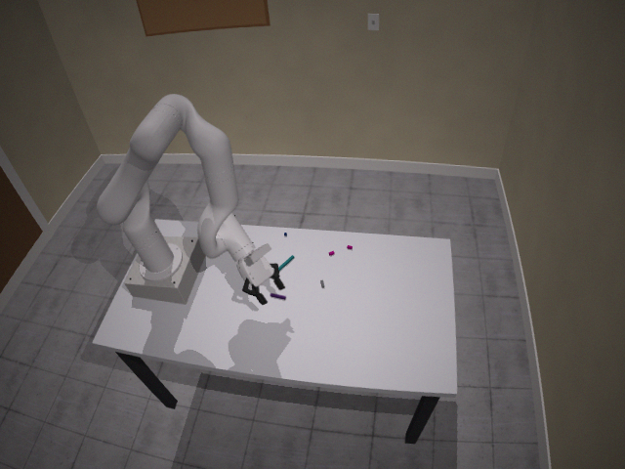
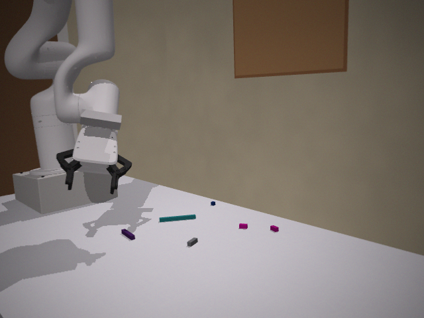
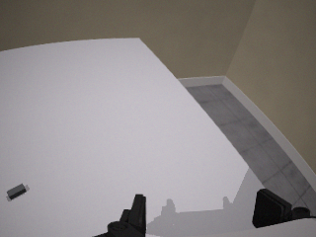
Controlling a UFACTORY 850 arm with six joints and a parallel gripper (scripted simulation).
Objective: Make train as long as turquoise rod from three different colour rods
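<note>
My gripper [image 1: 272,295] [image 2: 91,190] [image 3: 202,211] is wide open and empty, held above the table. The turquoise rod [image 1: 286,263] [image 2: 177,218] lies flat, its near end partly behind a finger in the top view. The purple rod [image 1: 277,296] [image 2: 128,234] lies apart, nearer the front. The grey rod [image 1: 322,283] [image 2: 192,242] [image 3: 17,192] lies to the right of the purple rod. Two magenta rods [image 1: 331,253] [image 1: 350,247] [image 2: 243,226] [image 2: 274,228] lie separately further right. The small blue rod [image 1: 285,234] [image 2: 212,203] lies near the back edge. No rods touch.
The white table [image 1: 383,322] [image 2: 273,273] [image 3: 99,123] bears the rods. The arm's base block [image 1: 156,287] [image 2: 30,195] stands at its left end. The arm casts shadows on the table.
</note>
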